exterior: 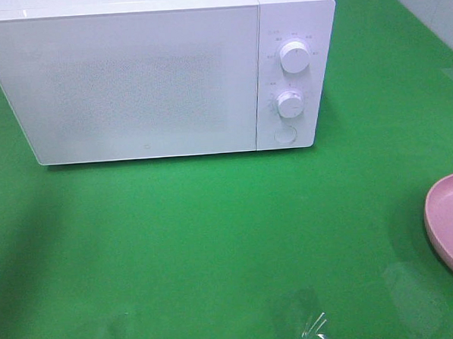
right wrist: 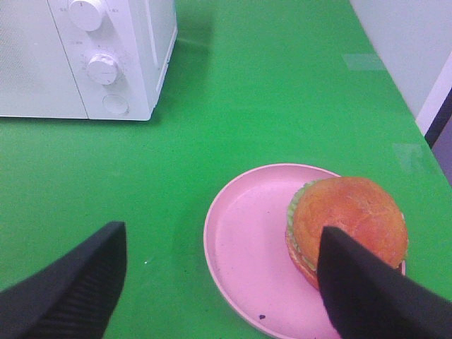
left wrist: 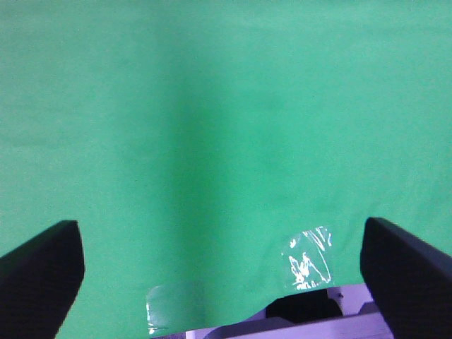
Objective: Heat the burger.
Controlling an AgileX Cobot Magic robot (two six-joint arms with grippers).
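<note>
Burger on pink plate, microwave door closed

Burger (right wrist: 347, 219) sits on the far-right part of the pink plate (right wrist: 247, 240), at the right edge of the green desk (exterior: 214, 231). The white microwave (exterior: 138, 75) stands at the back, well apart from the plate, with 2 knobs (exterior: 294, 56) and a round button (exterior: 285, 134) beside the door. Right tool (right wrist: 219, 282) hangs released above the plate, grasping nothing. Left tool (left wrist: 222, 272) is released over bare desk near clear tape patches (left wrist: 307, 260).
</note>
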